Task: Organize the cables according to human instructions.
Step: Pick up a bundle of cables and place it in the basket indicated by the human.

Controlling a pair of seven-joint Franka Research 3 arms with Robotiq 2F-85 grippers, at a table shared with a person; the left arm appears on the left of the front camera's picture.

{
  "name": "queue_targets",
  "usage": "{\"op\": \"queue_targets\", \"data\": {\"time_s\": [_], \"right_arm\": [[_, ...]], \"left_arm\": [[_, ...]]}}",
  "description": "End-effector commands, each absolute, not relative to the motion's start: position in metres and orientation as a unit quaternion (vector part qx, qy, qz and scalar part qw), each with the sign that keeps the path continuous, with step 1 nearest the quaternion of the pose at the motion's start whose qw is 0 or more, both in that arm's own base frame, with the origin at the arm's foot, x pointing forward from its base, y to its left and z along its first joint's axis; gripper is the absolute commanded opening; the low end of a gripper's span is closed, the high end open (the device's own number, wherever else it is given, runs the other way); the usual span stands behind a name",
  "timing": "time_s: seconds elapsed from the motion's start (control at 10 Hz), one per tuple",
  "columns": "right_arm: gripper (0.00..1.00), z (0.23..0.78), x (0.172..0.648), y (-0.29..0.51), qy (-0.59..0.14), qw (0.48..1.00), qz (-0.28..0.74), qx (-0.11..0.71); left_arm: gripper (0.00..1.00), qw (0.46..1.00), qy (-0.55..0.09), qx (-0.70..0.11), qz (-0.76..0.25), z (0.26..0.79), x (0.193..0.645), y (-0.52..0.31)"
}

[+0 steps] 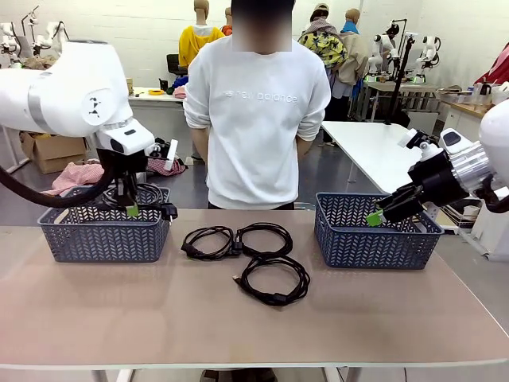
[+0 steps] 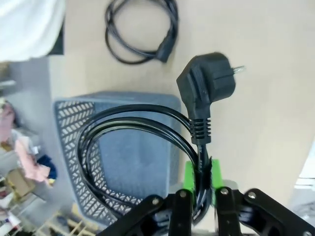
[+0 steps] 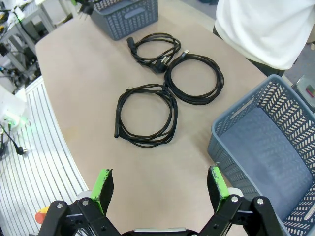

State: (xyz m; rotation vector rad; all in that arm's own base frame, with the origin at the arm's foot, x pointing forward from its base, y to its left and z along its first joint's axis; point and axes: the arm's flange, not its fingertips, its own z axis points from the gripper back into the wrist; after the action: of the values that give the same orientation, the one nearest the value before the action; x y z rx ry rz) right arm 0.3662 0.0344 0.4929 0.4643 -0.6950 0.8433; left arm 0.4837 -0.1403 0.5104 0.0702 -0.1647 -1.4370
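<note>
Left pincer (image 2: 201,173) clamps one cable (image 2: 199,153) (its plug (image 2: 206,81) pointing straight outward).

light: bright, even; shadows: faint beneath cables (image 1: 278,299); wrist views: edges bowed; focus: sharp

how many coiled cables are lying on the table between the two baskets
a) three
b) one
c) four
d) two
a: three lie on the table, the left coil, the far coil and the near coil; the fourth cable hangs from the left gripper over the left basket.
</note>
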Motion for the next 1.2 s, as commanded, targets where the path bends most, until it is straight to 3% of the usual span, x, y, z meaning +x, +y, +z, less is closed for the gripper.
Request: {"op": "queue_targets", "data": {"time_s": [0.0,1.1], "right_arm": [[1.0,0.492,0.37,0.033,-0.337,0.819,0.405,0.227],[1.0,0.492,0.37,0.033,-0.337,0.819,0.405,0.227]], "left_arm": [[0.0,0.756,-0.078,0.028,-0.649,0.515,0.506,-0.133],[0.0,0.815,-0.093,0.025,-0.571,0.493,0.586,-0.062]]}}
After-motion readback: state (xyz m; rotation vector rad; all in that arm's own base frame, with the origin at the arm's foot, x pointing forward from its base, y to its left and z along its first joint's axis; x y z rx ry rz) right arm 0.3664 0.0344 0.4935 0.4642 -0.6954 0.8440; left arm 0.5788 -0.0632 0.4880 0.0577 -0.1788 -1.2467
